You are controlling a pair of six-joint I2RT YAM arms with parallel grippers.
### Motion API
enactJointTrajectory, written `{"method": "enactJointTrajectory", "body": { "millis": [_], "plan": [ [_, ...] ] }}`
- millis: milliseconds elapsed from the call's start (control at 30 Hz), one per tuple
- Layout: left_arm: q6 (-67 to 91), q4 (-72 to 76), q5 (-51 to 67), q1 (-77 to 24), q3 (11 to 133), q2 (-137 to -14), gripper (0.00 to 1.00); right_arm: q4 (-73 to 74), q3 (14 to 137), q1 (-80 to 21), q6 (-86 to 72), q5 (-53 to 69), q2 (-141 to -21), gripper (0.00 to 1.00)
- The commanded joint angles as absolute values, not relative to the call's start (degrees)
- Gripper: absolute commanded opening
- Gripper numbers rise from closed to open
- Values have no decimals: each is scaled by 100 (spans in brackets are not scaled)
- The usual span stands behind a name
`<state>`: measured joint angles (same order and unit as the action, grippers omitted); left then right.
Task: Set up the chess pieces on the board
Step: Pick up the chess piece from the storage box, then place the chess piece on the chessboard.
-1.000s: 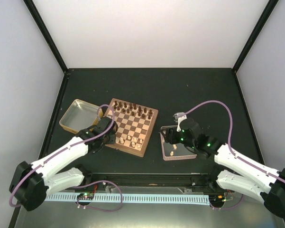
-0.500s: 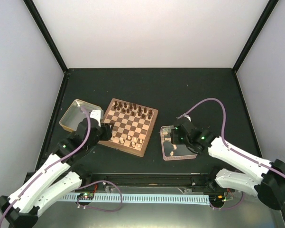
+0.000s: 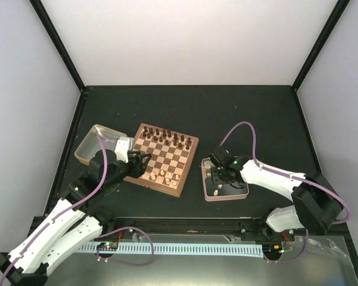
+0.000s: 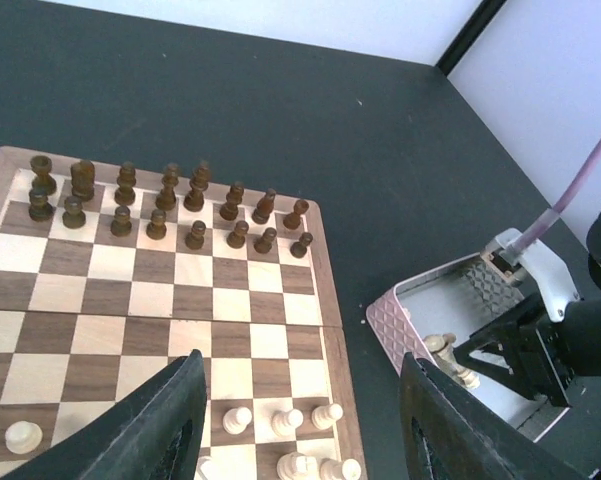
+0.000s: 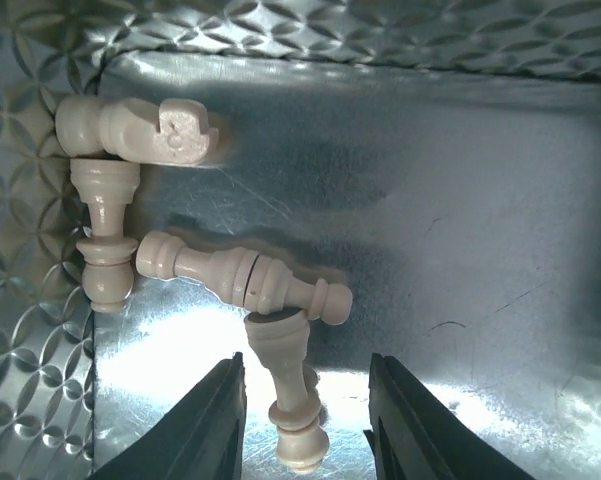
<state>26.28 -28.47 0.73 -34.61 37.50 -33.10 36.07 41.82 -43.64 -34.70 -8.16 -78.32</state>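
Observation:
The board (image 3: 177, 161) lies left of centre, dark chessmen (image 3: 167, 138) on its far rows and a few pale chess pieces (image 3: 164, 174) on its near rows. My left gripper (image 3: 140, 162) hovers open over the board's near-left part. In its wrist view the fingers (image 4: 180, 420) straddle pale pieces (image 4: 285, 420) standing below, touching none. My right gripper (image 3: 220, 174) is down inside the pink-sided tray (image 3: 241, 192). Its jaws flank a pale piece (image 5: 285, 370) lying on the tray floor, with a gap on each side. Three more pale pieces (image 5: 240, 280) lie beside it.
A yellow-rimmed metal tin (image 3: 89, 146) sits left of the board, close behind my left wrist. The tray's patterned walls (image 5: 40, 330) enclose my right gripper (image 5: 305, 420) on the left and far sides. Black table surrounds everything.
My left gripper rose from the board's near rows and its jaws widened. My right gripper moved down into the tray, its jaws narrowing around a lying piece.

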Motion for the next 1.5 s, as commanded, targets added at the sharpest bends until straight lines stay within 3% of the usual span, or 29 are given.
{"method": "enactJointTrajectory", "body": {
  "millis": [0,500,633,767,1033,1267,1467],
  "plan": [
    [2555,-2537,377,-3436,3659,-3378,54,3575,4286,-4328,-3297,-571,-7984,34],
    [2604,-2523,399,-3437,3620,-3480,54,3185,4516,-4324,-3416,-961,-8972,23],
    [2627,-2503,437,-3430,3620,-3511,54,3119,4490,-4320,-3415,-1036,-9042,10],
    [2661,-2437,525,-3441,3621,-3552,54,2912,4336,-4321,-3337,-1124,-8658,2],
    [3268,-1581,1707,-3447,3471,-3990,55,2460,3946,-4324,-3416,-1105,-7042,2],
    [4015,101,2127,-3705,2850,-4447,56,2137,3726,-4310,-5391,-460,-5893,3],
    [3765,1208,1281,-4513,2470,-4512,62,111,3018,-4314,-8639,821,-5424,4]
  ]
}}
